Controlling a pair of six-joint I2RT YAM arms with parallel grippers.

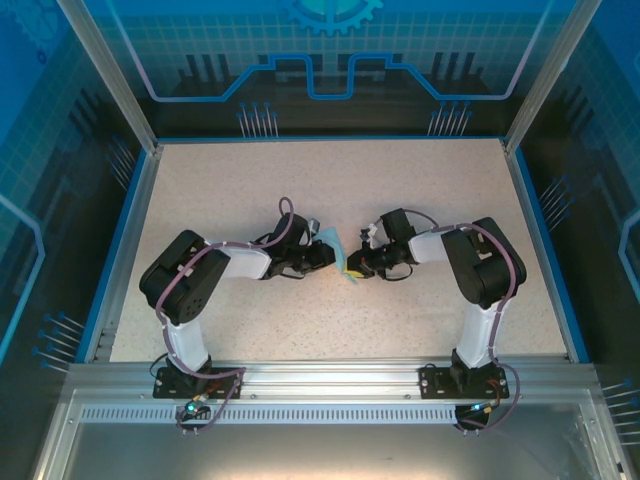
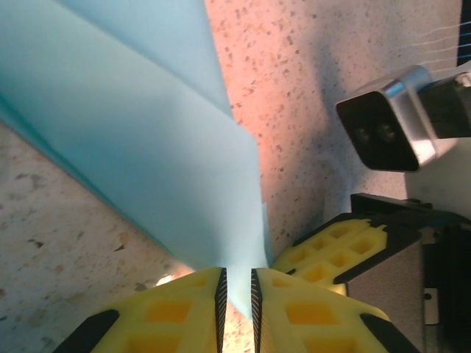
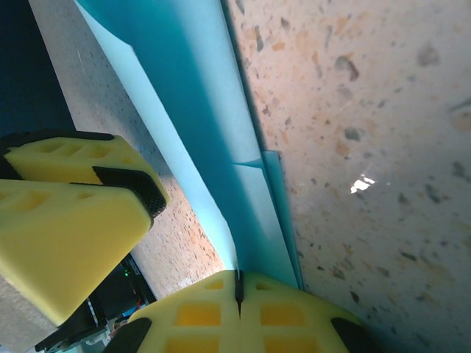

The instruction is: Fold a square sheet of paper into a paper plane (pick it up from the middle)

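Observation:
The light-blue square sheet of paper (image 1: 334,243), folded into layers, is held just above the table between both grippers at the centre. In the left wrist view the folded sheet (image 2: 147,132) narrows down into the slim gap of my left gripper (image 2: 237,290), whose jaws are still slightly open around its lower tip. In the right wrist view my right gripper (image 3: 238,287) is shut tight on one edge of the paper (image 3: 199,110), with a crease and a small folded flap running along it. The two grippers (image 1: 328,254) (image 1: 358,266) face each other, almost touching.
The speckled table (image 1: 300,180) lies open on all sides of the arms, bounded by a blue rim and an aluminium frame. The right gripper's yellow fingers (image 2: 331,254) and wrist camera (image 2: 386,121) sit close beside my left jaws. The left gripper's fingers (image 3: 66,206) crowd the right wrist view.

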